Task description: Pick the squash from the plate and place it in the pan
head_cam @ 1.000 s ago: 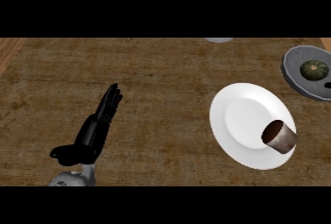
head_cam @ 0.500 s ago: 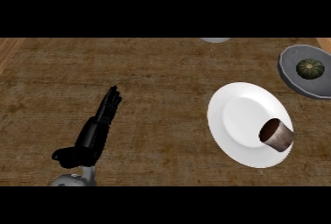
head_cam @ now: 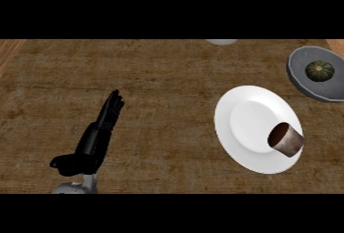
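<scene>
A dark green squash (head_cam: pixel 320 70) lies inside the grey pan (head_cam: pixel 300 77) at the far right of the counter. The white plate (head_cam: pixel 242 123) sits just left of and below the pan. On the plate's right side lies a brown cylinder-shaped cup (head_cam: pixel 286 139) on its side. My left hand (head_cam: pixel 97 134) rests at the lower left, fingers straight and pointing away, holding nothing. It is well apart from the plate. My right hand does not show.
The counter is dark brown wood with a lighter strip at the left edge (head_cam: pixel 8 54). A pale round object (head_cam: pixel 222 42) is cut off at the top edge.
The whole scene has drifted slightly left in the view, showing more of the pan. The left hand and the objects keep their places relative to each other.
</scene>
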Robot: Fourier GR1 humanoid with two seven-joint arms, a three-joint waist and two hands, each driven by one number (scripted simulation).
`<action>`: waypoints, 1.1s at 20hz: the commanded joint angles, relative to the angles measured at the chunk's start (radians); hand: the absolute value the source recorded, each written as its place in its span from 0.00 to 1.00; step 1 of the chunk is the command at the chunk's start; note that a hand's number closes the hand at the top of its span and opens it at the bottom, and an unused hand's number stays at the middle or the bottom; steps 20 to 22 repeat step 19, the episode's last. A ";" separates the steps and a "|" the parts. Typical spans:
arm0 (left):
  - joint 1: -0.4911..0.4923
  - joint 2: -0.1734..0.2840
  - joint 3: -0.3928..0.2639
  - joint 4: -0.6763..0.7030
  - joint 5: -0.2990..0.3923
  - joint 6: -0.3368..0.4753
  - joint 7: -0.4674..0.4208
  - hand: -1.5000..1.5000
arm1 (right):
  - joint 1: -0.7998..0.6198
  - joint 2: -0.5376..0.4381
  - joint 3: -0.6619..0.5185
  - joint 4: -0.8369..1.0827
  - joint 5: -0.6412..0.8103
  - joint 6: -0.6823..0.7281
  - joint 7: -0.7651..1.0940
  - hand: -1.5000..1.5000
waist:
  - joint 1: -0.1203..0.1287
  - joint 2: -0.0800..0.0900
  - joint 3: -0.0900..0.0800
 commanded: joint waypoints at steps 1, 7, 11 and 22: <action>-0.011 0.002 0.013 0.005 0.008 -0.004 0.002 0.50 | 0.053 0.009 0.013 -0.013 0.004 0.112 -0.162 0.00 | -0.002 0.000 0.001; 0.001 0.007 0.005 0.005 0.001 -0.018 -0.020 0.50 | 0.053 -0.011 0.029 -0.010 0.005 0.087 -0.135 0.00 | 0.005 -0.002 0.000; -0.014 -0.017 0.003 0.036 -0.013 0.006 -0.013 0.50 | 0.070 0.026 0.050 -0.020 0.015 0.041 -0.173 0.00 | -0.002 -0.002 -0.001; -0.023 0.007 0.017 -0.017 0.014 -0.023 0.042 0.50 | 0.093 -0.002 0.075 -0.031 0.033 -0.044 -0.224 0.00 | 0.002 -0.003 0.000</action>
